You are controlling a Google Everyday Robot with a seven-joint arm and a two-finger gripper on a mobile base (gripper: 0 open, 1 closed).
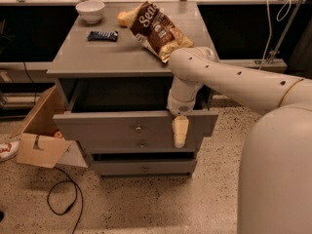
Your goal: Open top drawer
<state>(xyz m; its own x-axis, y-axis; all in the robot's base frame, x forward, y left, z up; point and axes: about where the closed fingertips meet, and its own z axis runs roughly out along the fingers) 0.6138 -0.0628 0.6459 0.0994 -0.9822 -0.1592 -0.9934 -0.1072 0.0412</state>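
Large grey top drawer with flat front panel and small round metal knob: standing partway out of grey cabinet, dark box exposed. Cream gripper hangs over panel's upper edge, right of knob. Open or closed: cannot tell.

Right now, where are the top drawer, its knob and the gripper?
top drawer [97, 126]: camera view, left part of its grey front panel.
knob [139, 128]: camera view, its round face, at the middle of the front panel.
gripper [180, 132]: camera view, pale tip hanging over the front panel's right part.
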